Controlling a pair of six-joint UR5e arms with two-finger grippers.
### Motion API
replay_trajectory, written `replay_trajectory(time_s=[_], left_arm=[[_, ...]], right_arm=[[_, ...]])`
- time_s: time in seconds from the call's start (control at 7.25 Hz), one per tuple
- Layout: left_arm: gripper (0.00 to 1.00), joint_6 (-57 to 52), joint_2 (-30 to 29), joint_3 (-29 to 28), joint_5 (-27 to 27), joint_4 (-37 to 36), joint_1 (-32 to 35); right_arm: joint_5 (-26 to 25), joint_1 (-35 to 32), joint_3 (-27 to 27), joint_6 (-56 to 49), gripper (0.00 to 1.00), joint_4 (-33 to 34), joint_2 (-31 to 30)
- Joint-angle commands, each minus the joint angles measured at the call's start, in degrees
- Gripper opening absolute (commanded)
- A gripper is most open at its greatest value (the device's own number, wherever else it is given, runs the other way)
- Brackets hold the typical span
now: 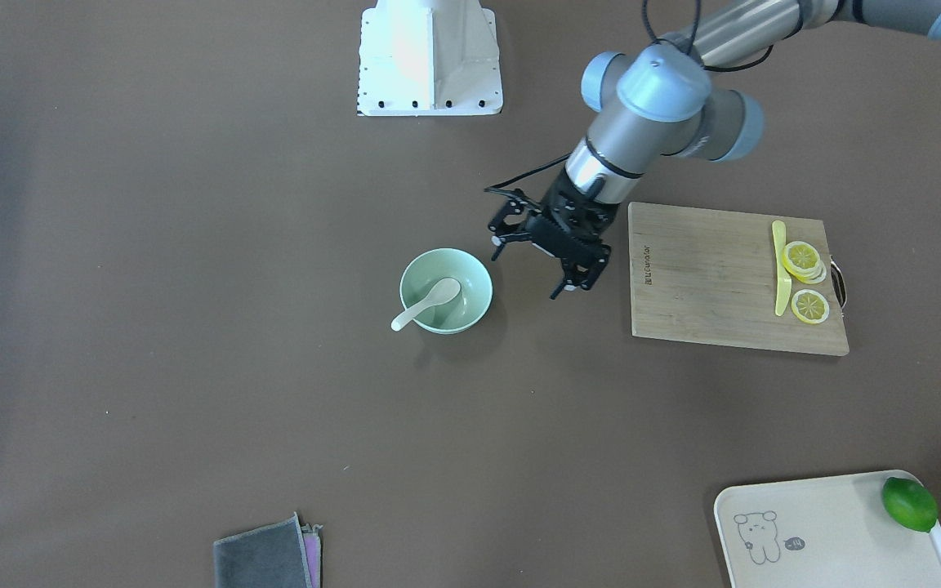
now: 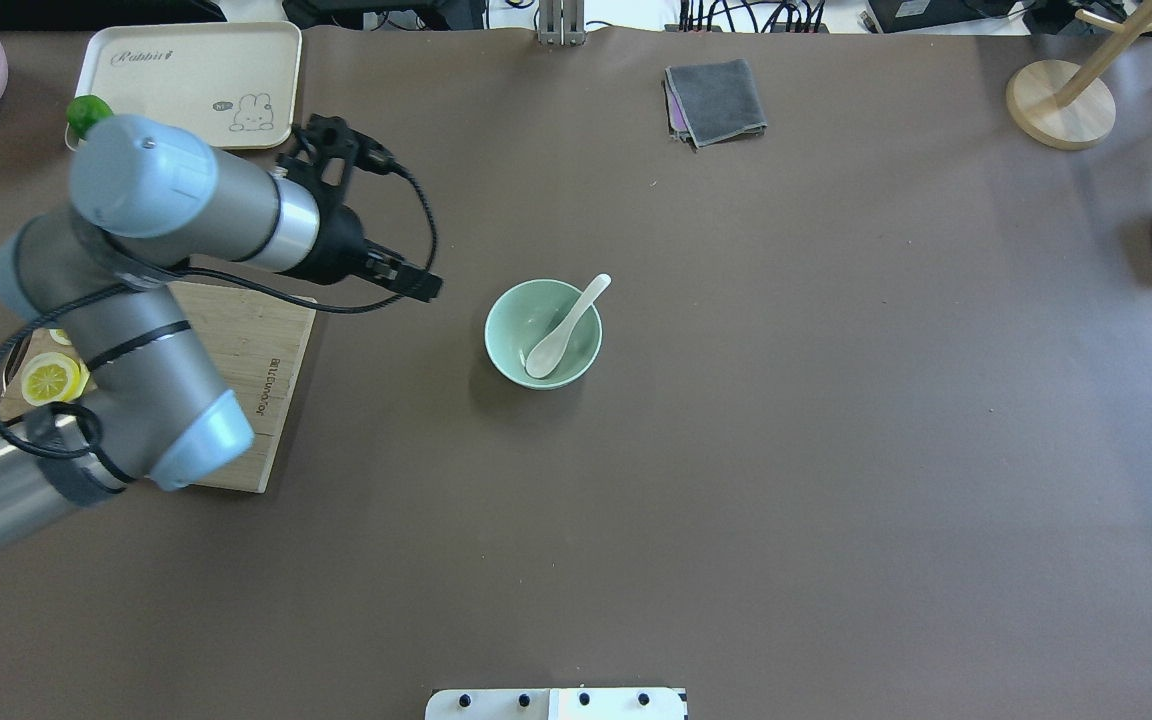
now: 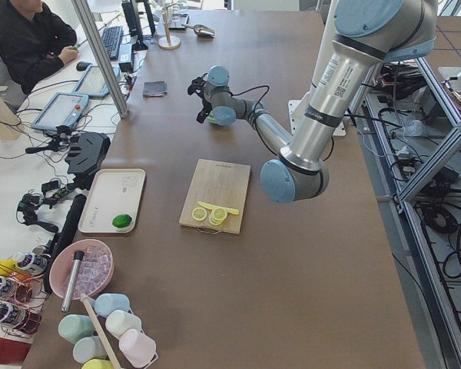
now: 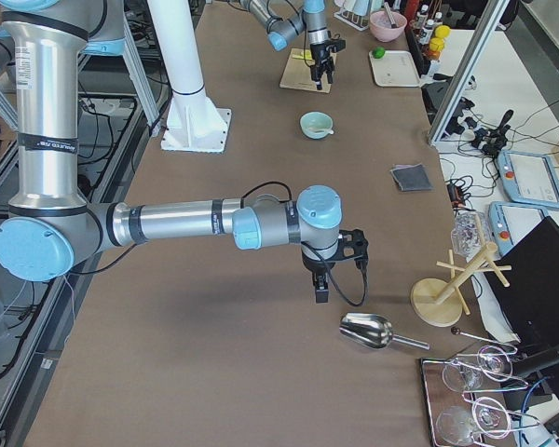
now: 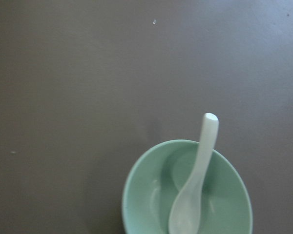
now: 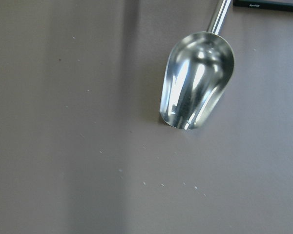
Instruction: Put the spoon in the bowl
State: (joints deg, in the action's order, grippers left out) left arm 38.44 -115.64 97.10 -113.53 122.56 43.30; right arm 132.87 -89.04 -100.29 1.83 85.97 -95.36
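Observation:
The pale mint-green bowl [image 1: 477, 282] stands near the table's middle. The white spoon [image 1: 430, 300] lies in it, scoop on the bottom and handle leaning out over the rim. Both also show in the overhead view, the bowl [image 2: 502, 335] and the spoon [image 2: 564, 328], and in the left wrist view, the bowl [image 5: 146, 195] and the spoon [image 5: 196, 185]. My left gripper [image 1: 529, 273] is open and empty, hovering beside the bowl between it and the cutting board. My right gripper [image 4: 321, 296] shows only in the exterior right view, far from the bowl. It is open.
A wooden cutting board [image 1: 699, 278] holds lemon slices [image 1: 804, 261] and a yellow knife [image 1: 780, 269]. A cream tray [image 1: 830, 539] holds a lime [image 1: 909, 504]. A grey cloth [image 2: 716, 100], a metal scoop [image 6: 198, 80] and a wooden stand [image 2: 1061, 105] lie further off.

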Motion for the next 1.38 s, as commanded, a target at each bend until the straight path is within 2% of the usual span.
replay_trajectory(time_s=[0.0,0.14,0.28,0.41,0.55,0.69,0.97,1.1,1.24], left_arm=[[0.98,-10.99,11.45,3.18,-7.19,0.05,12.45],[0.98,-16.76,16.01,2.66,-12.89,-0.21,21.56],[0.98,-29.26,20.76,1.09,-18.69,-0.48,31.75],[0.98,-38.0,24.11,-0.84,-21.36,-1.52,39.85],[0.98,-41.83,24.14,-2.69,-21.21,-5.88,44.89],[0.98,-44.13,26.93,-4.19,-21.12,-6.54,46.6],[0.98,-44.15,30.27,-5.25,-20.86,-6.98,48.98],[0.98,-43.11,29.95,-5.35,-18.42,-7.24,48.9],[0.98,-35.18,30.03,-4.65,-18.22,-7.25,48.9]], right_arm=[[0.02,-6.47,1.75,-9.52,1.0,-0.01,-4.81],[0.11,-8.76,2.11,-11.39,1.0,-0.1,-6.4],[0.11,-9.83,1.5,-11.23,1.0,-0.19,-6.76],[0.29,-9.66,1.41,-10.19,1.0,-0.1,-6.16],[0.29,-9.14,1.24,-8.79,1.0,-0.19,-5.72],[0.38,-7.39,-0.42,-5.38,1.0,-0.19,-5.63],[-0.32,0.93,-4.12,7.0,1.0,-0.54,-4.14],[-0.33,1.93,-4.04,7.31,1.0,-0.72,-4.13],[0.11,1.94,-4.04,7.57,1.0,-0.81,-4.3]])
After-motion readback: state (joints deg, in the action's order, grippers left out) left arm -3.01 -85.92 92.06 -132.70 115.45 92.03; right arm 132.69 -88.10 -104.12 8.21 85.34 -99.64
